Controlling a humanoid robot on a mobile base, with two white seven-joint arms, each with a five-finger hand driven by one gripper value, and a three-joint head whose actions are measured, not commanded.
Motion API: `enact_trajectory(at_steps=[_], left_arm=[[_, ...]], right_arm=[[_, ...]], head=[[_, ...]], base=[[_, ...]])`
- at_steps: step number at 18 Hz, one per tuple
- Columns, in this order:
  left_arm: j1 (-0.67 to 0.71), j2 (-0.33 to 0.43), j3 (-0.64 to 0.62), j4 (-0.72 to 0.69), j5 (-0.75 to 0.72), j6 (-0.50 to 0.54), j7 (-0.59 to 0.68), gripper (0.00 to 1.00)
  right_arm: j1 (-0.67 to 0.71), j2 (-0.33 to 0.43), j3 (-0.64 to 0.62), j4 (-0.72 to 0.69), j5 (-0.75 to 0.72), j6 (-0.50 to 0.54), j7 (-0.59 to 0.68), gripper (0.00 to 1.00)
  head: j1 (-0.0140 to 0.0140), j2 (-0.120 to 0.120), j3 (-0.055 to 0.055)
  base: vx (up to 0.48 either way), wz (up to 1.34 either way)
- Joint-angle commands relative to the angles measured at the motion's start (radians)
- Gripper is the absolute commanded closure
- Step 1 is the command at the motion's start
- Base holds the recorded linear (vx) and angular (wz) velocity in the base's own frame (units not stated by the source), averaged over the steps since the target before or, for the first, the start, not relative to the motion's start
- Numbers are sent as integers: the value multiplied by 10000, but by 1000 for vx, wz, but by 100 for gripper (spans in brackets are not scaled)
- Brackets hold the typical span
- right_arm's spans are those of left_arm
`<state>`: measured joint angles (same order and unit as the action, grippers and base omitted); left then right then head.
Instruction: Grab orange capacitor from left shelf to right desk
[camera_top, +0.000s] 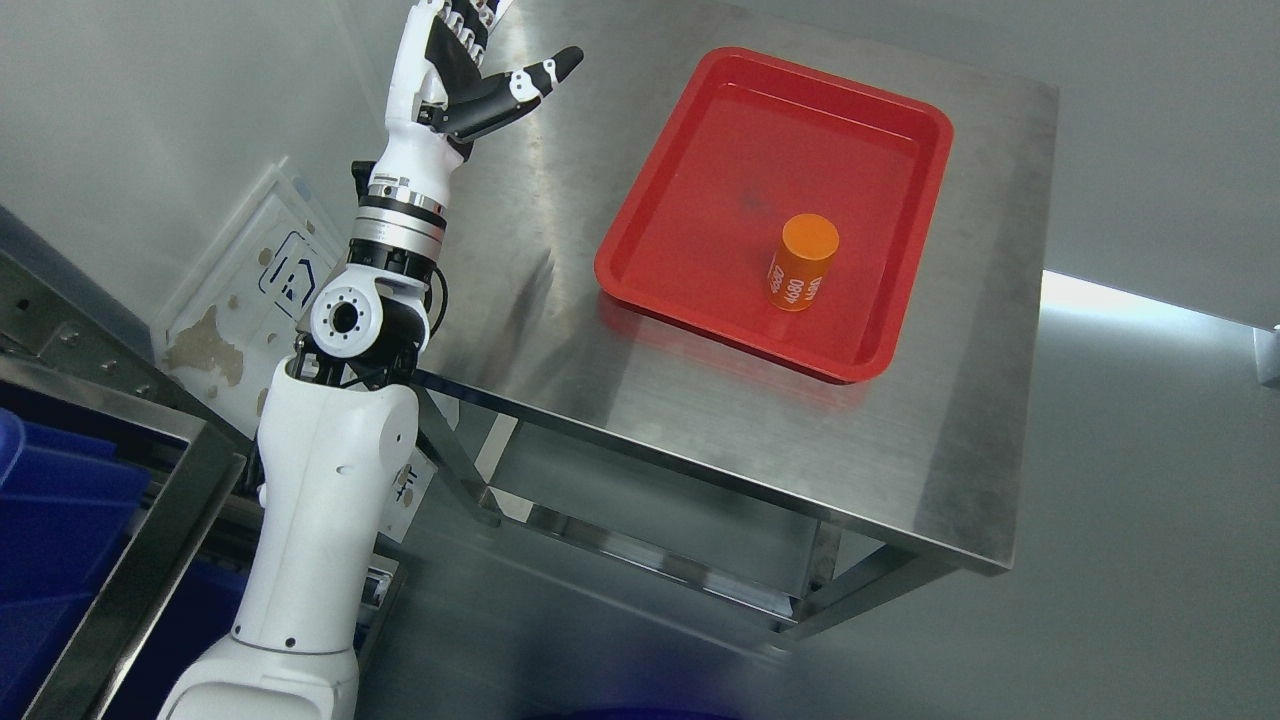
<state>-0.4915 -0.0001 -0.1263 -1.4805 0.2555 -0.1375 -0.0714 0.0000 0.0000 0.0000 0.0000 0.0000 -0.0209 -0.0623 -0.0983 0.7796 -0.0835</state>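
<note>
My left robot hand (470, 75) hangs empty, fingers spread, over the brushed steel table's (600, 390) far left, well apart from the small orange cylindrical capacitor (802, 263) standing upright in the shallow red plastic tray (700, 130); delivery looks done, so I'd simply retract next.

Orange capacitor (802, 262) stands upright in red tray (700, 170), toward tray's near right part, white print on its side. Tray sits on steel desk (620, 400), slightly askew. Left arm rises from lower left; left hand (470, 75) raised above desk's far left corner, fingers spread, holding nothing, well apart from tray. Blue bin (50, 520) and shelf frame (150, 540) at left edge.
</note>
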Motion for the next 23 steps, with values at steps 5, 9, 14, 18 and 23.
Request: enact_trajectory(at_steps=[5,9,14,18,23], left_arm=[[1096,176,-315,-1931,-8,408,-115,0],[1080,176,-516,-2329,-8,929,-114,0],[866,176,-563,-2407,-24,562,-115,0],[835,176,-562,-2407,-39,577,-99,0],[835,176,-562,-2407,-54,669,-99,0]], right_arm=[[31,-175,-169,-175,31,-6,-6,0],[31,-175,-169,-175,31,-6,-6,0],[31,-175,-169,-175,31,-6,-6,0],[31,-175,-169,-175,31,-6,-6,0],[31,-175,-169,-175,31,-6,-6,0]], head=[[0,0,0],[0,0,0],[0,0,0],[0,0,0],[0,0,0]], base=[[0,0],[0,0],[0,0],[0,0],[0,0]])
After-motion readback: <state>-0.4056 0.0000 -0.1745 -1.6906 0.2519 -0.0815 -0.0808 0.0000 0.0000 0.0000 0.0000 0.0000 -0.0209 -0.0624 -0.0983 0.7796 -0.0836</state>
